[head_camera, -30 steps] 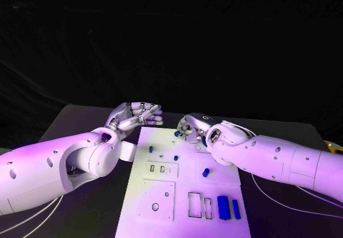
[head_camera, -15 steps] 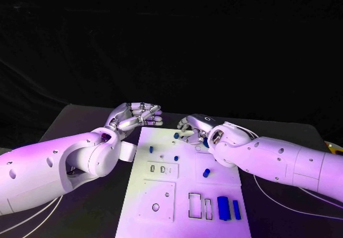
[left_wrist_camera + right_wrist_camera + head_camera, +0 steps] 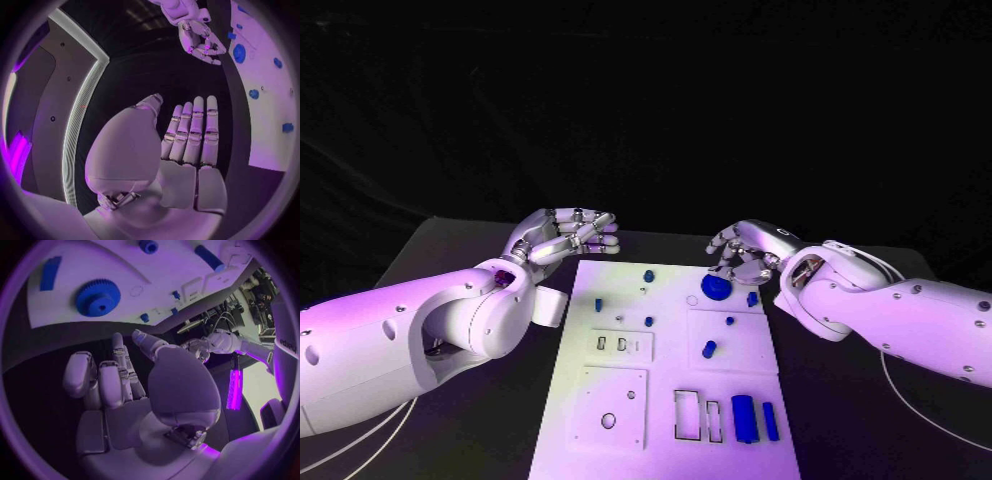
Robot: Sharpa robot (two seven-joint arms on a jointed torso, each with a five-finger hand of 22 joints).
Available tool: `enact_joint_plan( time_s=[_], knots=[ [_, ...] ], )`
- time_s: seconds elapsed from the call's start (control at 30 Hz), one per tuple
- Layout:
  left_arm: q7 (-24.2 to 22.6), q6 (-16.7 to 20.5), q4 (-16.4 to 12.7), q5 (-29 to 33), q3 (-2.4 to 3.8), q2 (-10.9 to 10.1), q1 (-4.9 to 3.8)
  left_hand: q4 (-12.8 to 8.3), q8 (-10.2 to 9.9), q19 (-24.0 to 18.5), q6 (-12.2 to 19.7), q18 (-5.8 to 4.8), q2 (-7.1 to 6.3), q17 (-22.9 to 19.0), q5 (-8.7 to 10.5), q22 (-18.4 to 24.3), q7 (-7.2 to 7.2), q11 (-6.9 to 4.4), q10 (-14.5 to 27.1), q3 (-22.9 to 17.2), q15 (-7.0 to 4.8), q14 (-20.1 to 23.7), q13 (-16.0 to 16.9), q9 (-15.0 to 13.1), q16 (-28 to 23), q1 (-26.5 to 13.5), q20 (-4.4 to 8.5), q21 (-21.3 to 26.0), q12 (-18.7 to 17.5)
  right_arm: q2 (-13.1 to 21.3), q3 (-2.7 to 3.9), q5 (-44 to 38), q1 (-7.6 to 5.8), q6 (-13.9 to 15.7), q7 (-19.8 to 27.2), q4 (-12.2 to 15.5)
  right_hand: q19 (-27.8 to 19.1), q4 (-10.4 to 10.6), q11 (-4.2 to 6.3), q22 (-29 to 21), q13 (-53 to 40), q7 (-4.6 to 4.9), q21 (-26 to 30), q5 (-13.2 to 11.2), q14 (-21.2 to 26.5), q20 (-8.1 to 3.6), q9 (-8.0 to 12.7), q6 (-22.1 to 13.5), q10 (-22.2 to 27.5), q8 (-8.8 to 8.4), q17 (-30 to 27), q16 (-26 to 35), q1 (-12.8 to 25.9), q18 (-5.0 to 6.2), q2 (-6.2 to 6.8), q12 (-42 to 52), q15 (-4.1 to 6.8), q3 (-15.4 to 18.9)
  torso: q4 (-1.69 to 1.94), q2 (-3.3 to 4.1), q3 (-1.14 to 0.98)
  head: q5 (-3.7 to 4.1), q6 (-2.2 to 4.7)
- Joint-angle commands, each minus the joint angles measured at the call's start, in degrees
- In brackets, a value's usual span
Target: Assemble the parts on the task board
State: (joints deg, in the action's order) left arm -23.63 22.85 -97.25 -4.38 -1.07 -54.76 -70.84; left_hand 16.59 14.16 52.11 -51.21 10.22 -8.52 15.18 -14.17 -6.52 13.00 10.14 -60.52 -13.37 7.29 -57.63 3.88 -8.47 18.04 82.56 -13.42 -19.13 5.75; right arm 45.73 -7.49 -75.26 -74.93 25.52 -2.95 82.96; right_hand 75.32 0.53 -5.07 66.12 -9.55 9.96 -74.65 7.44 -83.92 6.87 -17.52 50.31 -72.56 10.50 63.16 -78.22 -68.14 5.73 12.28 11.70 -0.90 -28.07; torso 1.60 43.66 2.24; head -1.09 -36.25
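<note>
One white task board (image 3: 678, 370) is seen mid-surface. One blue gear (image 3: 717, 287) lies near its far edge, two blue bars (image 3: 757, 418) at its near corner. Left hand (image 3: 565, 234) and right hand (image 3: 744, 252) are held empty, fingers loosely apart.

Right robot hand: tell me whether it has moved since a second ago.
Yes. The right robot hand pulled off the white task board toward its right edge, uncovering a blue toothed gear.
</note>
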Motion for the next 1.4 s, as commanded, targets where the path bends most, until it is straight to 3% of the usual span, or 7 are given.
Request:
enact_joint_plan(
  time_s=[0.03, 0.2, 0.37, 0.5, 0.63, 1.07, 1.4],
  knots=[
    [-0.27, -1.23, 0.05, 0.39, 0.06, 0.07, -0.09, -0.14, -0.33, -0.06, 0.50, 0.23, 0.03, 0.06, 0.26, 0.07, 0.30, -0.08, 0.44, 0.04, 0.09, 0.44, 0.00, 0.06, -0.26, -0.33, -0.21, 0.26, -0.22, 1.35, 0.03, 4.16, -0.16, -6.95, -2.02, 1.13, 0.15, 0.44, 0.34, 0.40, -2.38, -0.26, -0.31, 0.82, -0.95, -0.41, -0.16, -1.35, -0.90, 0.07, -0.16, -0.31, 0.20, -0.46, 1.25, 2.55, 0.62, 2.11, -0.48, -0.31, -0.23, 0.06, -0.14],
    [-0.25, -1.41, 0.32, 0.45, 0.05, 0.23, -0.08, -0.14, -0.33, -0.06, 0.50, 0.23, 0.03, 0.06, 0.26, 0.07, 0.30, -0.08, 0.44, 0.04, 0.09, 0.44, 0.00, 0.06, -0.26, -0.33, -0.21, 0.26, -0.22, 2.76, 0.09, 4.63, -0.25, -11.13, -3.28, 0.92, 1.22, 1.38, 1.06, 2.28, -11.45, -0.80, -1.28, 2.69, -1.54, -1.05, -1.29, -3.22, 0.06, 1.83, 2.04, -1.70, -1.22, -0.82, 0.96, 12.38, 1.23, 6.52, -0.74, -0.44, -0.38, 0.01, -0.45],
    [-0.24, -1.53, 0.51, 0.48, 0.05, 0.33, -0.07, -0.14, -0.33, -0.06, 0.50, 0.23, 0.03, 0.06, 0.26, 0.07, 0.30, -0.08, 0.44, 0.04, 0.09, 0.44, 0.00, 0.06, -0.26, -0.33, -0.21, 0.26, -0.22, 2.26, 0.09, 4.78, -0.07, -12.07, -3.48, -0.13, 2.58, 3.66, 0.98, 4.84, -25.61, -0.78, -2.48, 4.07, -2.28, -1.01, -2.84, -5.45, 7.23, 5.19, 5.89, -4.00, -3.54, -1.24, -0.39, 27.51, 1.12, 9.90, -0.62, -0.39, -0.45, 0.04, -0.44],
    [-0.21, -1.58, 0.58, 0.48, 0.05, 0.33, -0.07, -0.14, -0.33, -0.06, 0.50, 0.23, 0.03, 0.06, 0.26, 0.07, 0.30, -0.08, 0.44, 0.04, 0.09, 0.44, 0.00, 0.06, -0.26, -0.33, -0.21, 0.26, -0.22, 1.32, 0.05, 4.82, 0.12, -12.11, -3.38, -1.15, 4.02, 5.02, 0.65, 7.49, -46.16, -0.45, -4.03, 4.22, -3.84, -0.63, -3.21, -6.62, 2.06, 6.84, 14.82, -7.89, -4.64, -1.76, -0.85, 48.41, 0.69, 11.47, -0.54, -0.31, -0.36, 0.08, -0.48],
    [-0.17, -1.61, 0.63, 0.49, 0.04, 0.33, -0.07, -0.14, -0.33, -0.06, 0.50, 0.23, 0.03, 0.06, 0.26, 0.07, 0.30, -0.08, 0.44, 0.04, 0.09, 0.44, 0.00, 0.06, -0.26, -0.33, -0.21, 0.26, -0.22, 0.24, -0.01, 4.37, 0.42, -11.61, -3.54, -2.25, 5.12, 5.70, 0.26, 9.44, -57.05, -0.18, -5.24, 4.39, -4.43, -0.26, -3.26, -7.07, -2.05, 7.75, 18.46, -9.31, -5.36, -2.15, -1.31, 58.90, 0.32, 12.24, -0.56, -0.33, -0.27, 0.04, -0.58],
    [-0.08, -1.77, 0.69, 0.49, 0.04, 0.40, -0.07, -0.14, -0.33, -0.06, 0.50, 0.23, 0.03, 0.06, 0.26, 0.07, 0.30, -0.08, 0.44, 0.04, 0.09, 0.44, 0.00, 0.06, -0.26, -0.33, -0.21, 0.26, -0.22, -3.07, -0.21, 2.89, 1.76, -9.93, -4.28, -5.89, 6.06, 6.04, -0.03, 11.16, -64.47, 0.05, -6.33, 4.62, -4.88, 0.06, -3.18, -7.15, -5.80, 8.64, 20.91, -10.18, -6.17, -2.48, -2.06, 65.78, 0.01, 12.18, -0.43, -0.35, -0.27, -0.25, -0.94],
    [0.03, -1.89, 0.79, 0.49, 0.04, 0.39, -0.07, -0.16, -0.30, -0.10, 0.43, 0.25, 0.06, 0.17, 0.26, 0.15, 0.21, -0.14, 0.31, 0.01, 0.07, 0.54, 0.05, 0.03, -0.39, -0.28, -0.25, 0.32, -0.26, -4.09, -0.28, 1.88, 2.12, -9.42, -4.41, -6.90, 6.30, 6.08, -0.09, 11.59, -65.73, 0.09, -6.61, 4.66, -4.96, 0.13, -3.14, -7.08, -6.51, 8.85, 21.34, -10.33, -6.33, -2.57, -2.33, 66.95, -0.06, 11.98, -0.61, -0.44, -0.27, -0.50, -1.26]
  ],
)
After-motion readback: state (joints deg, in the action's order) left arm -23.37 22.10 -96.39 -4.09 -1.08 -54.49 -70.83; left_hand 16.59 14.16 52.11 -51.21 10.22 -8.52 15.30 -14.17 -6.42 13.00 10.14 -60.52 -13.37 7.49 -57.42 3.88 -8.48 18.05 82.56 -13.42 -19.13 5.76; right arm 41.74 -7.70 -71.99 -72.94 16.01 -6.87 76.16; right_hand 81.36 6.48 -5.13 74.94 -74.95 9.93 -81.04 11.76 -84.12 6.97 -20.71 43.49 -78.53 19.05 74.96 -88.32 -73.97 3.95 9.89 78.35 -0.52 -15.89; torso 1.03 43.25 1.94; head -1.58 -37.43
